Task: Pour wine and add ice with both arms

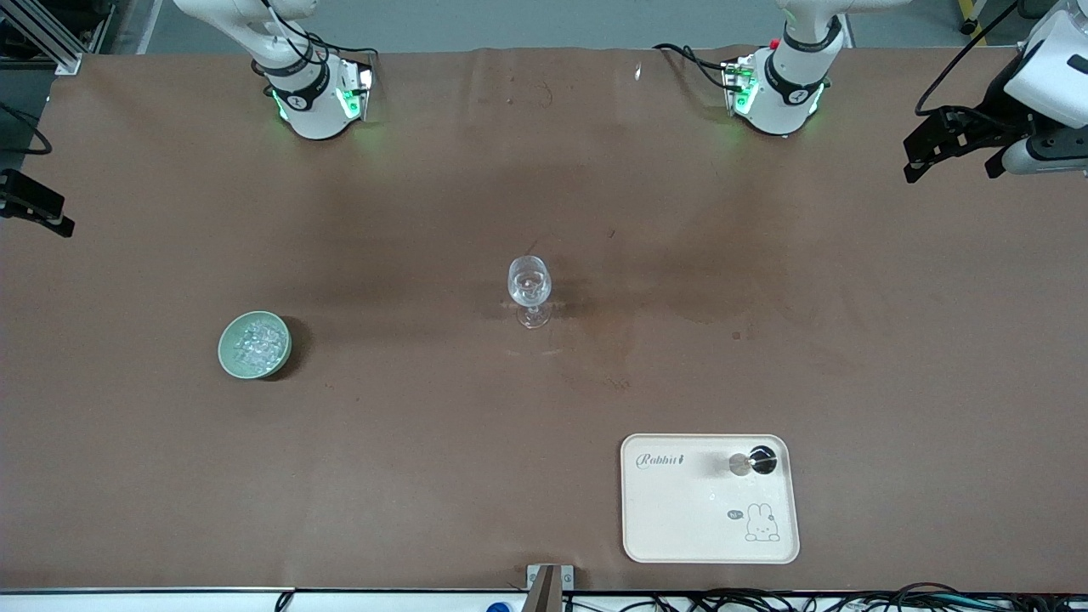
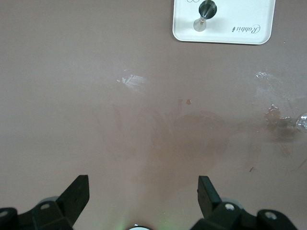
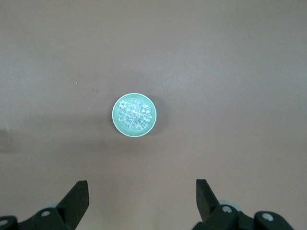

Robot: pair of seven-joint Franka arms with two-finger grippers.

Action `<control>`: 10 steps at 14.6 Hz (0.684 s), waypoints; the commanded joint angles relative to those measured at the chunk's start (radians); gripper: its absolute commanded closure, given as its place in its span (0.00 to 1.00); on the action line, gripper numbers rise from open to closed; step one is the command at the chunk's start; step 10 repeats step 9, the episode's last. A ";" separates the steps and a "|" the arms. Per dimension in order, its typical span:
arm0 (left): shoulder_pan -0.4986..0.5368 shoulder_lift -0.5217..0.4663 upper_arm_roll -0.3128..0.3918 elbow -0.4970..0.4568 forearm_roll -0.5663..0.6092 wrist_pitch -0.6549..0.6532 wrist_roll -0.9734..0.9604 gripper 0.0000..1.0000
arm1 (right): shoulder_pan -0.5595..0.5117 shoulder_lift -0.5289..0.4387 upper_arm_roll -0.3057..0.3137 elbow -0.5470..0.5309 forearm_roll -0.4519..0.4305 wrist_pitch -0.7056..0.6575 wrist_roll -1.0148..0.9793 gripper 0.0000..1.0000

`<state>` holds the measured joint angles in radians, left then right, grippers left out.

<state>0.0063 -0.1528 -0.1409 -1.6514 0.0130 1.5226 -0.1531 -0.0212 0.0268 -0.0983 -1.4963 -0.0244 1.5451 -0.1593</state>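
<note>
A clear stemmed wine glass [image 1: 529, 289] stands at the table's middle; its edge also shows in the left wrist view [image 2: 302, 122]. The ice [image 1: 254, 342] [image 3: 135, 114] fills a pale green bowl [image 1: 228, 350] [image 3: 117, 115] toward the right arm's end. A dark vessel with a silver foot [image 1: 755, 461] [image 2: 205, 12] stands on a cream tray [image 1: 680, 518] [image 2: 240, 28] near the front camera; no wine shows. My left gripper [image 1: 950, 161] [image 2: 144, 184] hangs open and empty, high over the left arm's end. My right gripper [image 3: 142, 188] hangs open and empty, high above the table, with the bowl in its view.
Brown paper covers the table, with faint wet stains [image 1: 612, 378] near the glass. The two arm bases [image 1: 319, 93] [image 1: 778, 85] stand along the table's edge farthest from the front camera. A metal bracket [image 1: 548, 586] sits at the nearest edge.
</note>
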 commanded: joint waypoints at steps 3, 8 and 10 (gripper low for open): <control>0.003 0.018 0.003 0.022 0.001 -0.009 0.020 0.00 | -0.031 -0.007 0.058 -0.021 0.009 0.032 0.047 0.02; 0.004 0.018 0.003 0.024 0.001 -0.009 0.020 0.00 | -0.046 -0.013 0.058 -0.038 0.041 0.021 0.067 0.01; 0.004 0.018 0.003 0.024 0.001 -0.009 0.020 0.00 | -0.048 -0.013 0.057 -0.038 0.041 0.015 0.089 0.01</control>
